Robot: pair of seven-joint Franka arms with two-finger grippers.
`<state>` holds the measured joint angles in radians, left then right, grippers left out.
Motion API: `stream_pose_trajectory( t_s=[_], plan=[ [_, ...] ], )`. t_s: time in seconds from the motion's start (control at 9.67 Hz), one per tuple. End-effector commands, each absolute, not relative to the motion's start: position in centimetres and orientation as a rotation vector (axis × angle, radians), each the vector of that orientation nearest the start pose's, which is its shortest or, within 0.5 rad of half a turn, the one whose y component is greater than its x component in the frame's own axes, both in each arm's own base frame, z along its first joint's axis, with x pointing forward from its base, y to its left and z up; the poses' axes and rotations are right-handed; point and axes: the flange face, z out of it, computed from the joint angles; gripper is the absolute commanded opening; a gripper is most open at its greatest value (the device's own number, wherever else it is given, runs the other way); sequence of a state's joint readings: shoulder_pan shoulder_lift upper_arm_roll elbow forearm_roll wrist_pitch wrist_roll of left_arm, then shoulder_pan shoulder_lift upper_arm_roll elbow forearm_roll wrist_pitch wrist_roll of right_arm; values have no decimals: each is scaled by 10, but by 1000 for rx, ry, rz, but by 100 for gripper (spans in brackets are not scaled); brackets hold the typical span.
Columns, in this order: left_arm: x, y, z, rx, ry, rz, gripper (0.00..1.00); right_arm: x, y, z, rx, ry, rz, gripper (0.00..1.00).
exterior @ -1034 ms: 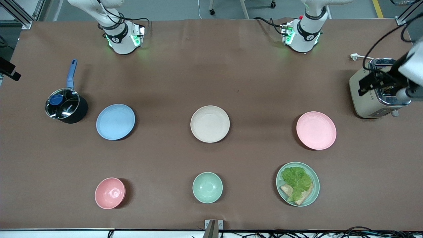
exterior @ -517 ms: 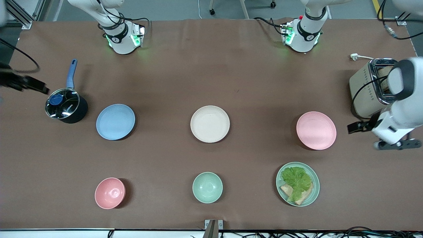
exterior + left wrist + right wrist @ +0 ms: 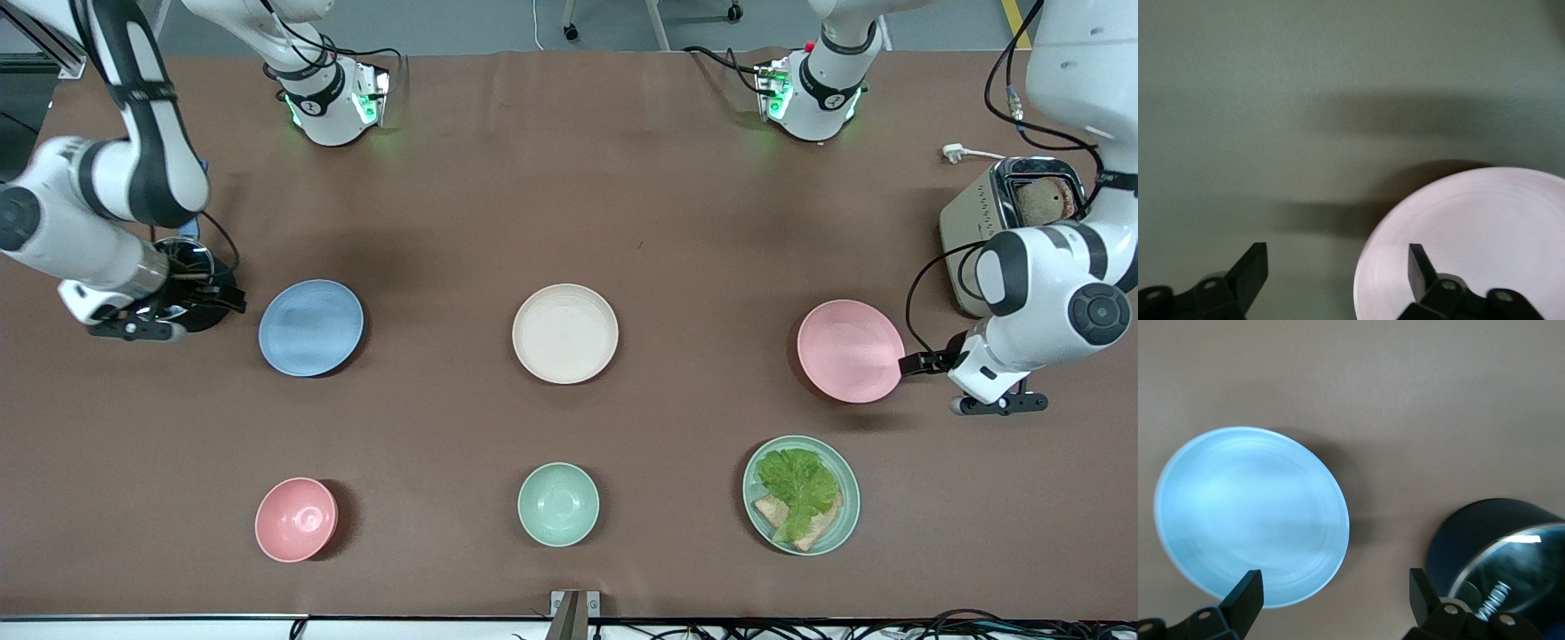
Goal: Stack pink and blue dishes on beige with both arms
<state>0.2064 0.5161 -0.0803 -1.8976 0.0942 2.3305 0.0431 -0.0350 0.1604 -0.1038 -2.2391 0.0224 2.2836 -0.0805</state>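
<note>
The beige plate (image 3: 565,333) sits mid-table. The pale blue plate (image 3: 310,327) lies toward the right arm's end and the pale pink plate (image 3: 849,350) toward the left arm's end. My left gripper (image 3: 913,363) is low at the pink plate's rim. It is open, with one finger (image 3: 1421,267) over the pink plate (image 3: 1471,247) and the other over bare table. My right gripper (image 3: 227,299) hangs open over the gap between the blue plate (image 3: 1251,520) and the black pot (image 3: 1498,560). Nothing is held.
A lidded black pot (image 3: 185,258) with a blue handle stands beside the blue plate, under the right hand. A toaster (image 3: 973,222) stands at the left arm's end. Nearer the camera are a pink bowl (image 3: 296,519), a mint bowl (image 3: 558,504) and a mint plate (image 3: 751,471) with lettuce.
Both arms have swung in from the table's ends. The left gripper came from over the toaster down to the pink plate's rim. The right gripper moved in over the pot beside the blue plate.
</note>
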Motion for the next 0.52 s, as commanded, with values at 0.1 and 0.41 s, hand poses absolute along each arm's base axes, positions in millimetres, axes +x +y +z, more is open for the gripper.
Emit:
stream_pose_trajectory(
  t_s=[0.1,0.41],
  plan=[
    [613,76,182,-3134,-4,185,66,523,-78,227,-3113,119,142,92],
    [612,70,175,-3139,12,210,30,521,-79,203,-3108,129,135,78]
  ],
)
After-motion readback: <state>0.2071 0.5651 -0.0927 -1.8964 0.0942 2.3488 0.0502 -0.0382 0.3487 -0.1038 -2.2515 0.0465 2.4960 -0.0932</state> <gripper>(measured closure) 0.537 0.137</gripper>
